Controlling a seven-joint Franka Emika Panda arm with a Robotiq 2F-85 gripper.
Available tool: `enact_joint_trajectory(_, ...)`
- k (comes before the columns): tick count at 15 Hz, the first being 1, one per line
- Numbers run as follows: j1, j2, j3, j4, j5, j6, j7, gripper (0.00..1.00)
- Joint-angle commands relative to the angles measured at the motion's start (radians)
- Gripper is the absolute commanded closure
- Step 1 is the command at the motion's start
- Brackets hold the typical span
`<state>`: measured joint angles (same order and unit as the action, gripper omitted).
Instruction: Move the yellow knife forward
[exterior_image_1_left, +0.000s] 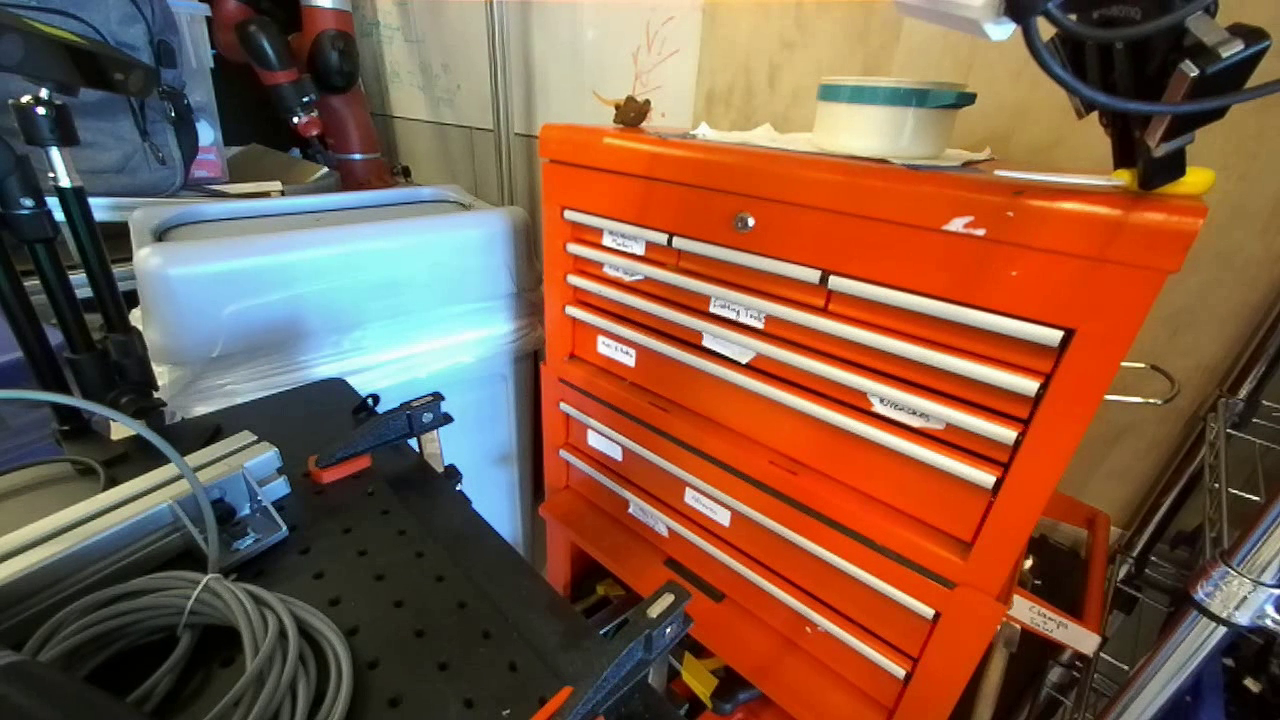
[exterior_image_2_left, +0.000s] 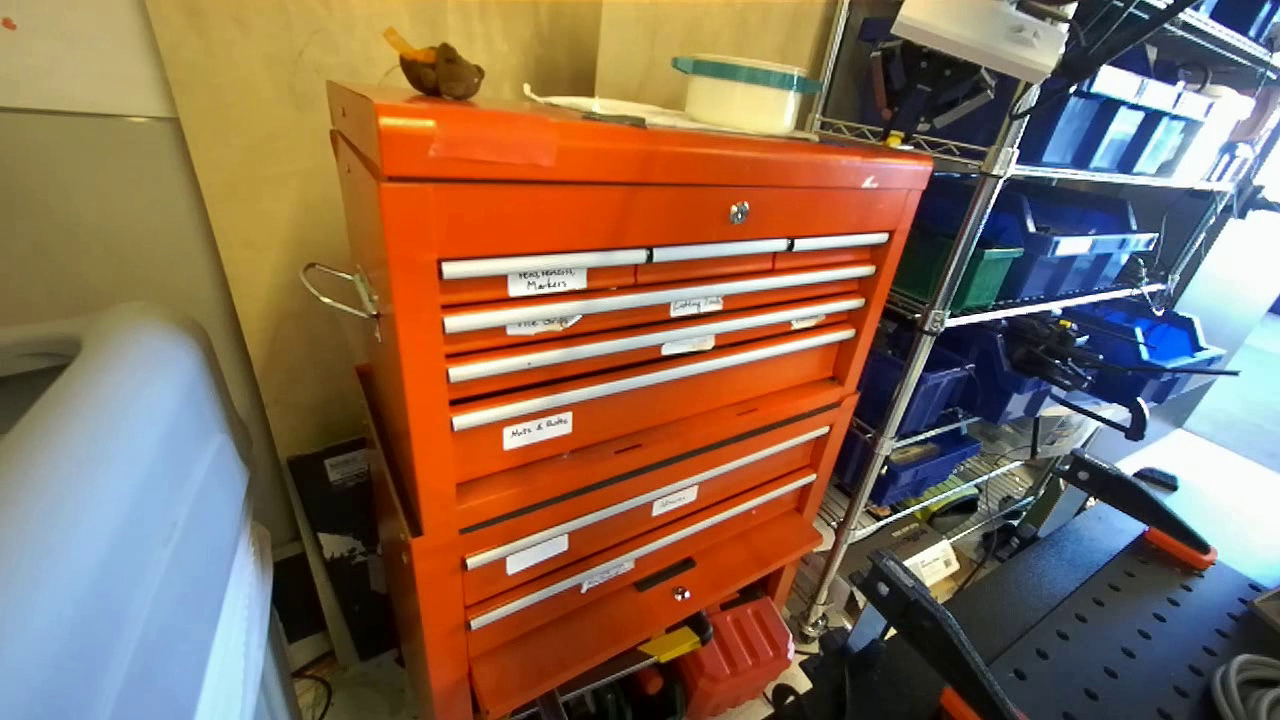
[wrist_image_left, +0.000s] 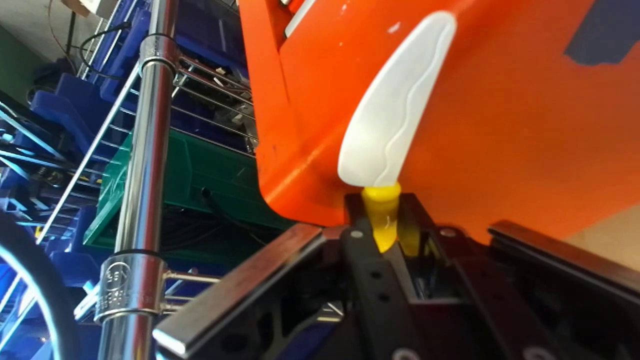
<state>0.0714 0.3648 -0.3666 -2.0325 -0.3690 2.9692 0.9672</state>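
The yellow knife has a yellow handle and a white blade (wrist_image_left: 397, 110), and it shows in the wrist view with the blade pointing away from my gripper (wrist_image_left: 382, 210). My fingers sit on both sides of the handle and are shut on it. In an exterior view the knife's handle (exterior_image_1_left: 1195, 181) and thin blade lie level along the right edge of the red tool chest's top, with my gripper (exterior_image_1_left: 1143, 178) over the handle. In an exterior view only a bit of yellow handle (exterior_image_2_left: 893, 140) shows below my gripper (exterior_image_2_left: 905, 118). I cannot tell whether the knife touches the top.
A round white-and-teal container (exterior_image_1_left: 885, 125) stands on a white cloth (exterior_image_1_left: 765, 137) on the tool chest (exterior_image_2_left: 560, 140). A small brown toy (exterior_image_2_left: 443, 72) sits at the far end. A metal shelf post (wrist_image_left: 145, 165) and blue bins stand close beside the chest.
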Motion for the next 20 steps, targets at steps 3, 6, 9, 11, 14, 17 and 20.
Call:
enact_joint_trajectory(3, 0.031, 0.003, 0.009, 0.011, 0.003, 0.022, 0.023, 0.54)
enact_joint_trajectory(6, 0.051, -0.008, 0.003, 0.001, -0.006, 0.022, 0.036, 0.40)
enact_joint_trajectory(9, 0.067, -0.028, -0.009, -0.010, -0.014, 0.010, 0.043, 0.19)
enact_joint_trajectory(11, 0.071, -0.056, -0.014, -0.025, -0.017, -0.014, 0.037, 0.06)
enact_joint_trajectory(14, 0.066, -0.126, -0.011, -0.066, -0.019, -0.057, 0.012, 0.00)
enact_joint_trajectory(17, -0.062, -0.279, 0.178, -0.183, 0.177, -0.180, -0.234, 0.00)
enact_joint_trajectory(20, -0.030, -0.221, 0.142, -0.135, 0.151, -0.157, -0.187, 0.00)
